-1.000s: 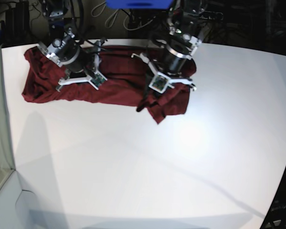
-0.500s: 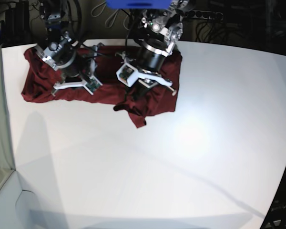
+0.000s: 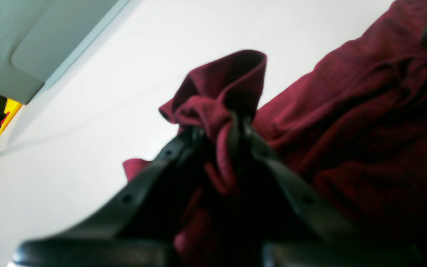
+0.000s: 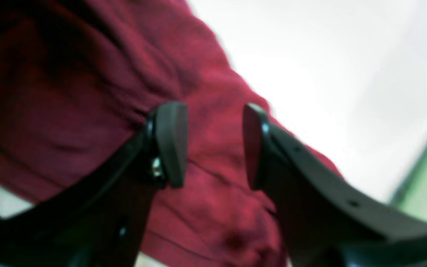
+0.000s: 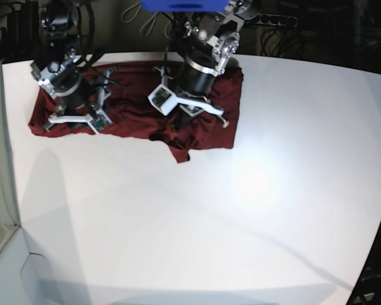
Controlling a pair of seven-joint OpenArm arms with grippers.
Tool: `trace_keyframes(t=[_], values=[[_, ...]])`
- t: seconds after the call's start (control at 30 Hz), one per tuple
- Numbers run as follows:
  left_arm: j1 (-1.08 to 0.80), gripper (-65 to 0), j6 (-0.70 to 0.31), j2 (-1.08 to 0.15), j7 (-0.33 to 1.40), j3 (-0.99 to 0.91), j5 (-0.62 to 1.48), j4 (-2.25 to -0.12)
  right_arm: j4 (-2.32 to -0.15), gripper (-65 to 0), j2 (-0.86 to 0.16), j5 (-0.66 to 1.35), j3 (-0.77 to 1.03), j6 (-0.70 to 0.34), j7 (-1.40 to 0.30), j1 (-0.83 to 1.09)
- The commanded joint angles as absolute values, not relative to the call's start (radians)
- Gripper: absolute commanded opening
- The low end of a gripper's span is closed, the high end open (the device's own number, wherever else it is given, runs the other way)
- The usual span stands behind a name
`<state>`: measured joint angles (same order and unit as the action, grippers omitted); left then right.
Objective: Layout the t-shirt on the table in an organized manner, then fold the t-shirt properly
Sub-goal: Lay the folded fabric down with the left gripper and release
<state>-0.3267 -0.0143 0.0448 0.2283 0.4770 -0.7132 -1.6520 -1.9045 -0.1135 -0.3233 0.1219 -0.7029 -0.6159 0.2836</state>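
Observation:
The maroon t-shirt (image 5: 134, 109) lies bunched in a wide strip at the far left of the white table (image 5: 209, 222). In the left wrist view my left gripper (image 3: 232, 126) is shut on a pinched fold of the t-shirt (image 3: 365, 129), lifted a little above the table (image 3: 124, 74). In the base view that gripper (image 5: 180, 122) hangs over the shirt's right part. My right gripper (image 4: 215, 144) stands open just above the t-shirt (image 4: 69, 92), nothing between its pads; in the base view it (image 5: 73, 113) is over the shirt's left end.
The table's left edge (image 5: 6, 146) runs close to the shirt, with a grey ledge beyond it. Cables and dark equipment (image 5: 152, 25) sit behind the far edge. A yellow object (image 3: 11, 107) shows off the table's corner.
My left arm has pulled its held fold leftward, drawing the shirt's right side in. My right gripper has shifted left and opened wider.

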Motion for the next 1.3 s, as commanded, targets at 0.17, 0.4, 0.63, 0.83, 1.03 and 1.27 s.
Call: trace_keyframes(t=[0.17, 0.4, 0.63, 0.83, 1.03, 1.27], values=[[-0.364, -64.5, -0.005, 0.039, 0.202, 0.559, -0.766, -1.655, -1.925, -39.6, -0.117, -0.318, 0.137, -0.698, -0.599, 0.265], [-0.346, -61.4, -0.007, -0.045, 0.228, 0.659, -0.765, -1.656, -1.925, -39.6, -0.113, -0.318, 0.137, -0.698, -0.599, 0.268], [-0.346, -37.2, -0.007, -0.058, 0.302, 0.656, -0.759, -1.669, -1.925, -39.6, -0.099, -0.318, 0.137, -0.698, -0.599, 0.268], [-0.346, -36.1, -0.007, -0.058, 0.294, 0.654, -0.753, -1.742, -1.925, -39.6, -0.084, -0.318, 0.137, -0.698, -0.599, 0.268], [-0.346, -36.2, -0.005, -0.058, 0.3, 0.559, -0.524, -1.883, -1.925, -39.6, -0.035, -0.318, 0.219, -0.698, -0.599, 0.259], [-0.364, -36.2, 0.002, -0.148, 0.295, 0.426, -0.232, -1.923, -1.925, -39.6, -0.022, -0.318, 0.243, -0.698, -0.598, 0.262]])
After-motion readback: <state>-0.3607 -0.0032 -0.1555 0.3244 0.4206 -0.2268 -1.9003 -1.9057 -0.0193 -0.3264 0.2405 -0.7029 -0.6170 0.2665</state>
